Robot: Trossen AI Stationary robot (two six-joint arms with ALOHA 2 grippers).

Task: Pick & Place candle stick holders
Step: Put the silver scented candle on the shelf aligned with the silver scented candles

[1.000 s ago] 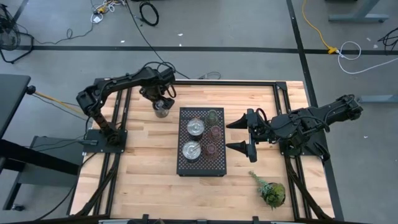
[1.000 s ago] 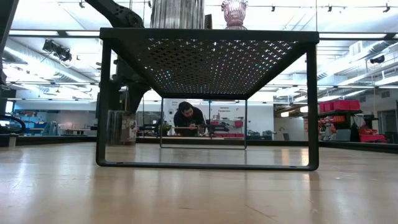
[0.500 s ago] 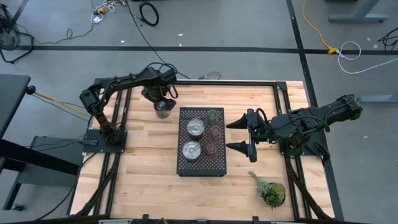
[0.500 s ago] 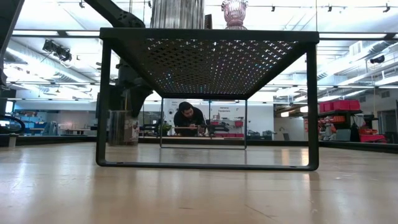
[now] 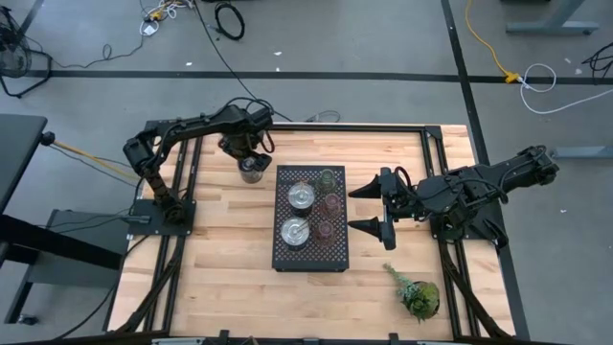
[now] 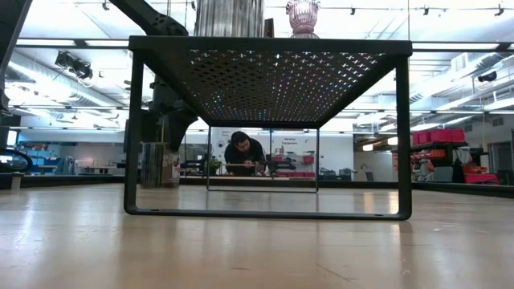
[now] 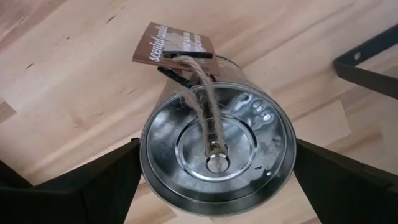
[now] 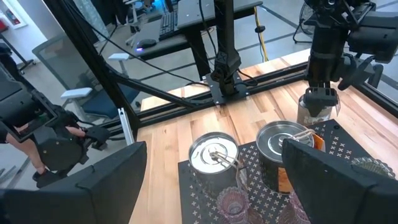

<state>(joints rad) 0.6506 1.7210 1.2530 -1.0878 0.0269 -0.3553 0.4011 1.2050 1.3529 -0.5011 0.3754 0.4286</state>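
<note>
Five holders [image 5: 314,211] stand on the tray; one metal holder [image 5: 251,170] beside it.

A pale, striped wood grain is shown by the table [image 5: 220,259] across the middle of the high view, and a black surface dotted with a regular grid of small holes is shown by the tray [image 5: 335,249] at its centre. Silvery metal is seen on the two holders [image 5: 301,196] in the tray's left half and on the third metal holder [image 7: 217,155] filling the left wrist view, where a brown tag with white lettering [image 7: 173,45] and tan twine are carried. Pale green glass [image 5: 329,177] is seen at the tray's upper right with pinkish-brown holders [image 5: 332,203] below it, leafy green on the plant sprig [image 5: 418,293] at lower right, and dark black on both arms.
</note>
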